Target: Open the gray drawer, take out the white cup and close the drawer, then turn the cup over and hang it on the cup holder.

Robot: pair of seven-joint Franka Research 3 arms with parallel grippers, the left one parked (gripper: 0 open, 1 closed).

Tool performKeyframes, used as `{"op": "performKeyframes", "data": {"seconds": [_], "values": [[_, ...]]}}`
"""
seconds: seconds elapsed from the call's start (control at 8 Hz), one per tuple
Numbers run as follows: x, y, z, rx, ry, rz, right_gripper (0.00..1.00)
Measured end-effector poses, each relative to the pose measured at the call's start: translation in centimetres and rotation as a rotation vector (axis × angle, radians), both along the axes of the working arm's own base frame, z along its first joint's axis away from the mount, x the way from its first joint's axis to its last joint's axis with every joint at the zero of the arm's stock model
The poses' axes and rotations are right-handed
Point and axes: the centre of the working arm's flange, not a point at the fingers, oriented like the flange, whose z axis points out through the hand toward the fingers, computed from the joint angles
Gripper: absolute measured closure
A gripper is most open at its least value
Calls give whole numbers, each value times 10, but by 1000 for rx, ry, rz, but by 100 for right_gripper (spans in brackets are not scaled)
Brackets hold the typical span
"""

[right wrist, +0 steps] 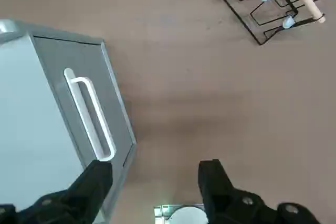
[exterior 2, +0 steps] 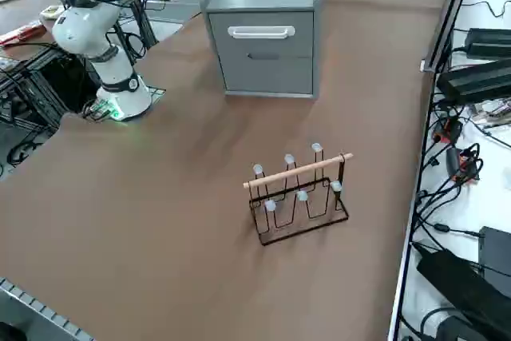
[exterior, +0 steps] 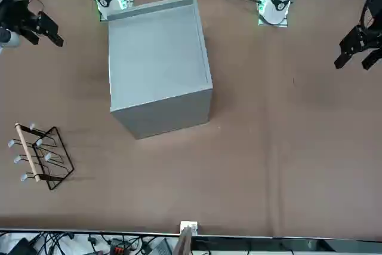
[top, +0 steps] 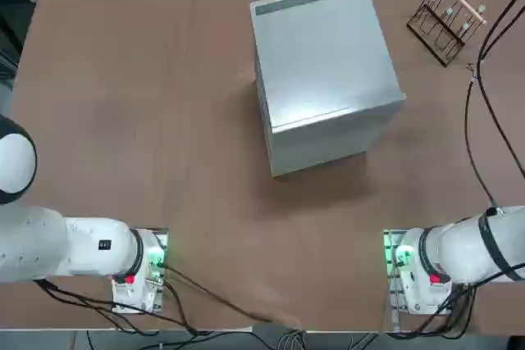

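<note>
Right side view shows the handled drawer front [exterior 2: 276,44] flush in the gray metal cabinet [exterior 2: 314,10], so the task stands at its first step: getting the drawer open. No white cup can be seen in any view; it is presumably inside the drawer, though the pictures cannot confirm that.

The right gripper [right wrist: 156,174] is above the worktop [top: 189,227] on the cabinet's handle side, its jaws apart with nothing between them and clear of the white handle [right wrist: 90,114]. The next move likely calls for bringing the jaws to the handle, closing on the bar and drawing straight out along the drawer's own line – a skewed pull could shift the cabinet or jam the tray.

The drawer front faces the robot's right, turned slightly off square with the table. Its handle lies level, its long axis running from the near side to the far side, with the far end leaning a little left. The cabinet's longer top edges follow that slant. At the far right, the wire cup rack [top: 447,26] stands apart from the cabinet, its wooden bar [top: 465,4] slanting from far left to nearer right, white-tipped pegs [exterior 2: 317,148] bare.
</note>
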Motion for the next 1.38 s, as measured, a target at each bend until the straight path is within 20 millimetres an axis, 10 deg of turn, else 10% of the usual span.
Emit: {"op": "performKeyframes", "data": {"seconds": [0.88, 1.38], "values": [[8, 6, -9, 13, -15, 22, 0], [26, 20, -77, 70, -20, 118, 0]]}}
